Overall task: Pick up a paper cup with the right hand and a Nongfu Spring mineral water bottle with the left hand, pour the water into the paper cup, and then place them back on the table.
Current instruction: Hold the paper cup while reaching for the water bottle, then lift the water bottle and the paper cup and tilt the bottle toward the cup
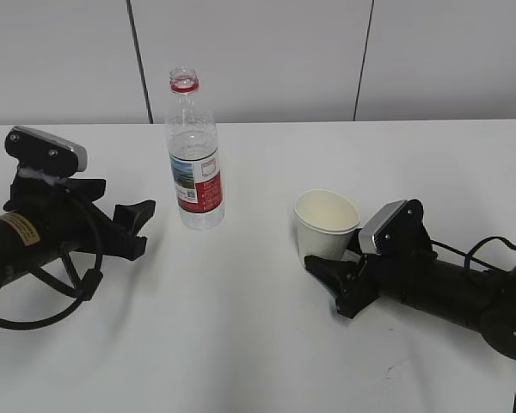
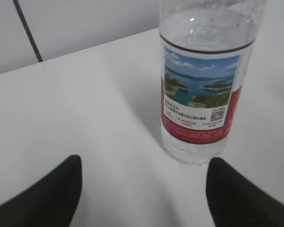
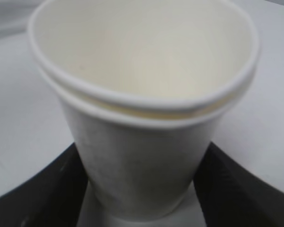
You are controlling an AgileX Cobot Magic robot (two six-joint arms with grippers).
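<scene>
A: While the Nongfu Spring mineral water bottle (image 1: pixel 194 159) stands uncapped on the table (image 1: pixel 241 344), where is the left hand (image 1: pixel 136 225)?

B: Fingers spread, short of it. Thin plastic: grip the label band.

A: The paper cup (image 1: pixel 326 224)?

B: Light, crushable; it sits between the right hand (image 1: pixel 334 274) fingers, which are apart, ungripped.

Right gripper (image 1: pixel 334 274) apparently touches paper cup (image 1: pixel 326 223); bottle (image 1: pixel 194 153) upright.
</scene>
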